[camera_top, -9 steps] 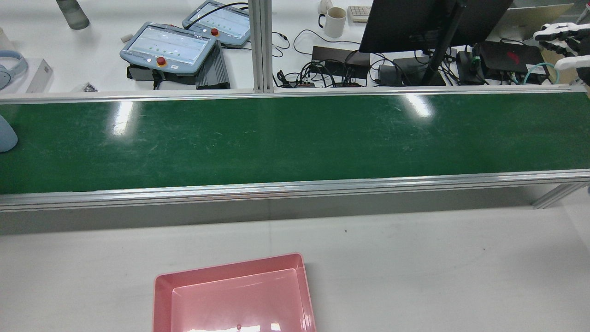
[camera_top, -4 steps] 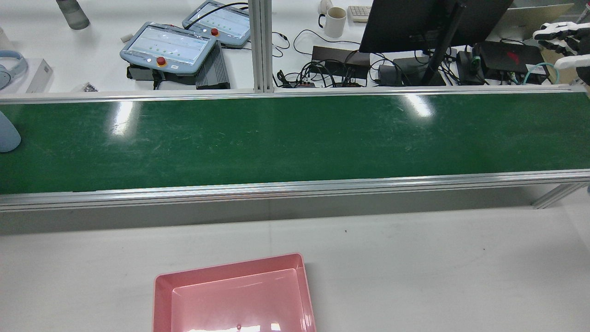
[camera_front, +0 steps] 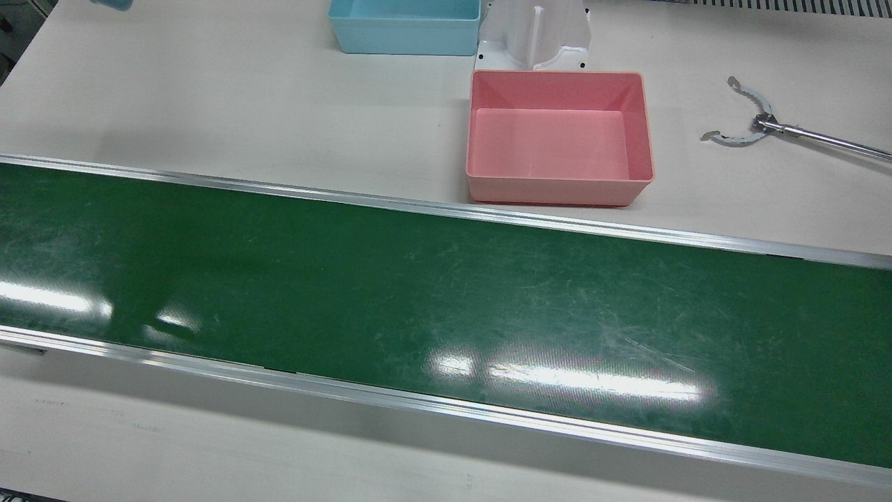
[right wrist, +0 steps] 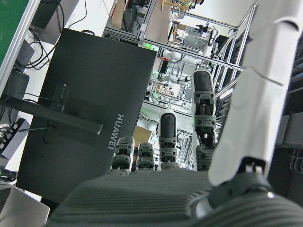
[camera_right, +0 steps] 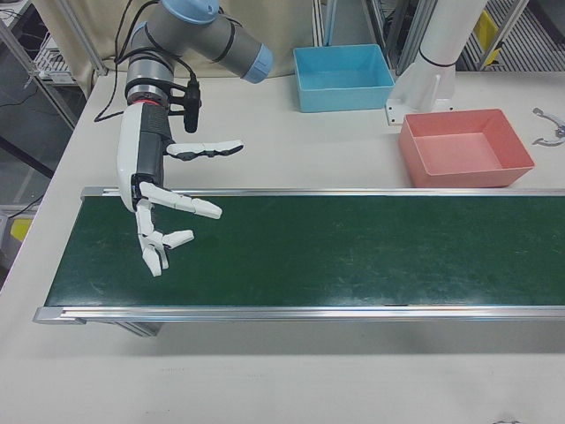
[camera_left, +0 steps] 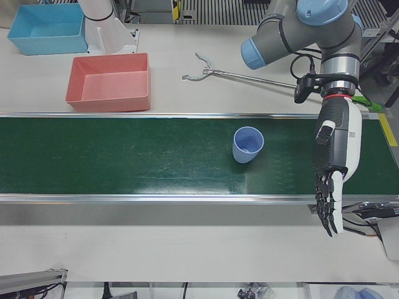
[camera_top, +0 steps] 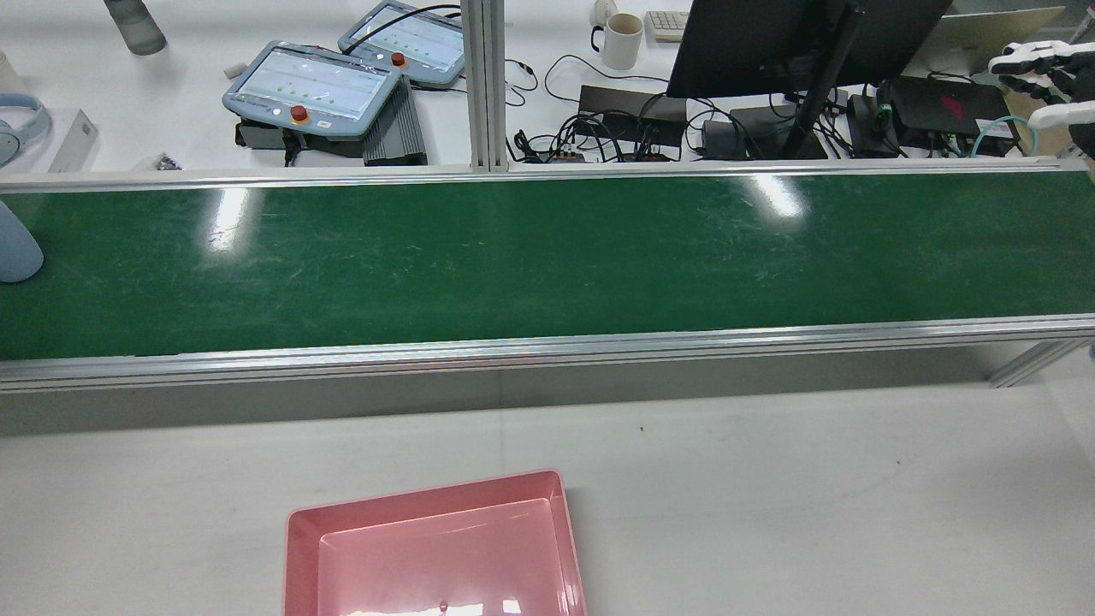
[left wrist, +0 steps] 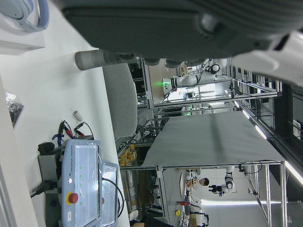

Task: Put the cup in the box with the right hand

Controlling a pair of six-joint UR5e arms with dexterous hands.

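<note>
The blue cup [camera_left: 247, 144] is seen upright on the conveyor belt [camera_left: 124, 156], far from the right hand [camera_right: 163, 208], whose fingers [camera_right: 190, 206] are spread and empty.

- The right hand [right wrist: 189, 189] is filling the lower part of the frame, its fingers [right wrist: 203, 113] spreading apart and holding nothing.
- A dark monitor [right wrist: 90, 118] marked HUAWEI is standing beyond the fingers.
- Green belt [right wrist: 12, 19] is showing in the top left corner.
- Cables [right wrist: 57, 23] are lying near the monitor.
</note>
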